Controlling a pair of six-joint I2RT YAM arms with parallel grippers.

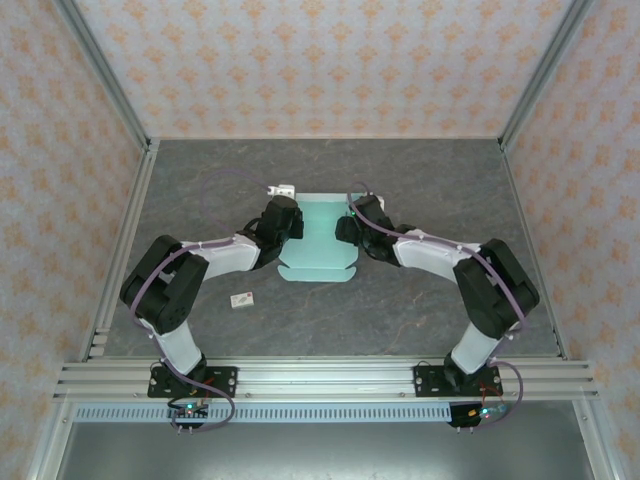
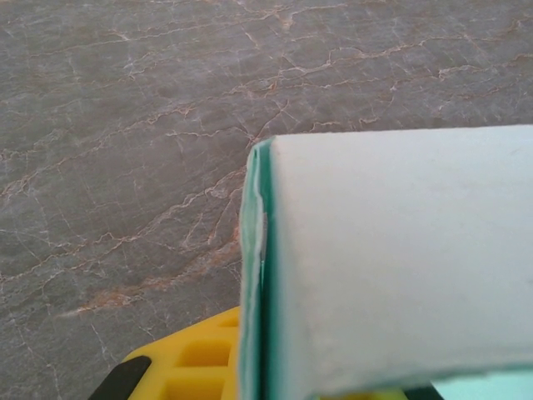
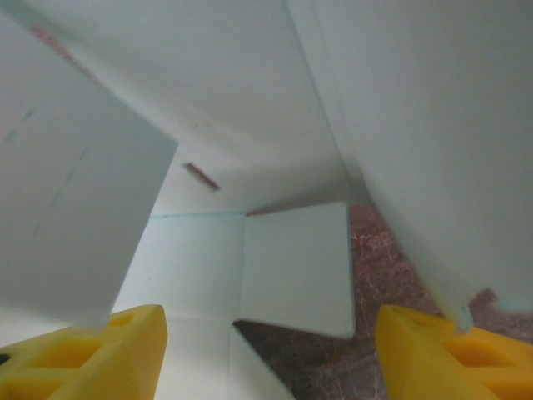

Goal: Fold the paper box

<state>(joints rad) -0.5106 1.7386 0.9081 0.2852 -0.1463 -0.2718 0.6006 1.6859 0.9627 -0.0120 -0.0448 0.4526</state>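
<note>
The paper box [image 1: 318, 245] lies at the middle of the table [image 1: 420, 310], a little nearer the far edge than the near one. It is partly flat, with its scalloped tabs turned toward the near edge. Its left side is raised: in the left wrist view a doubled panel is seen standing up, with a teal line along its edge. That panel is pinched by the left gripper [image 1: 292, 226], whose jaws are closed thin on the card. The right gripper [image 1: 346, 228] is set at the box's right side with its yellow fingers [image 3: 92, 354] spread wide and nothing clamped between them. Loose flaps are seen ahead of them.

The step in hand is judged to be the raising of the right wall with the left one held up. It is best done with a firm left pinch low at the crease. Only 1 flap should be taken by the right fingers, and the fold should be pressed along its scored line so that the thin card is not buckled.

Counted: 1 paper box, 2 grippers, 1 white tag [image 1: 240, 298] toward the near-left part of the table, and 1 more small white piece [image 1: 281, 189] just beyond the left gripper.
</note>
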